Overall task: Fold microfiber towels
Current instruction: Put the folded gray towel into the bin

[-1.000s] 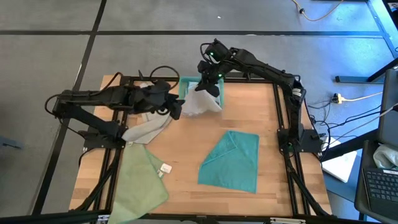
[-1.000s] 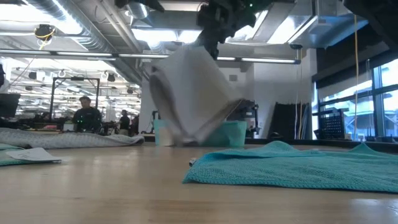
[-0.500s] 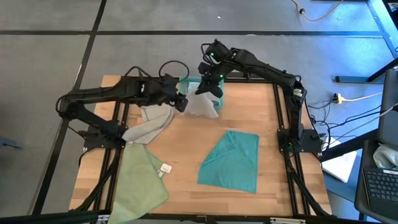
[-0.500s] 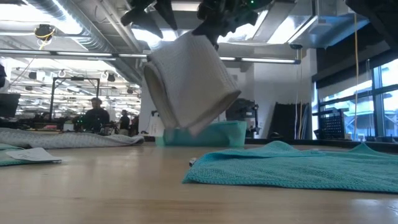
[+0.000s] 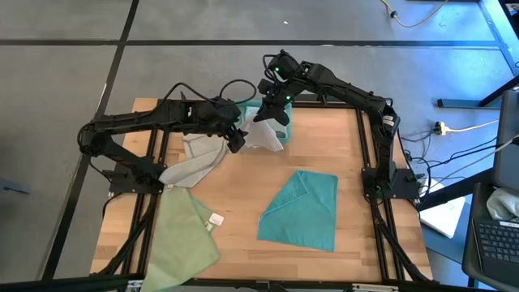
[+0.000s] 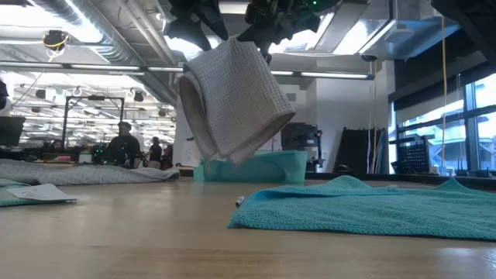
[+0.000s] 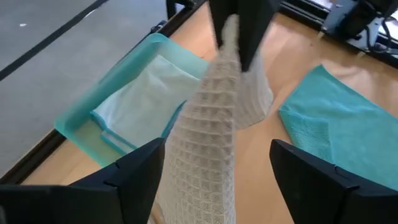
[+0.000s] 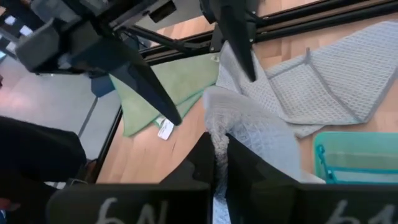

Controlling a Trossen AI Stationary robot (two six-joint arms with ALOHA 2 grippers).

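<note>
left gripper [image 5: 236, 138]: jaws have spread wide and moved in beside the hanging cloth, straddling it without gripping | right gripper [image 5: 276, 105]: jaws pinched on the top edge of the folded grey towel [image 6: 232, 97], dangling below them over the teal bin [image 6: 252, 167] | meaning: probably a bin drop or a regrip next | teal towel [image 5: 300, 211] lies on worktop [image 5: 243, 211], well away.

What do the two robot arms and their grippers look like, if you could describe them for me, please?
Both arms are black, jointed and slim. The left arm carries looping black cables near its wrist; the right arm shows a small green light by its wrist. The left gripper has flat, tapering matte-black fingers. The right gripper has narrow dark fingers and pale printed characters on its body.
</note>
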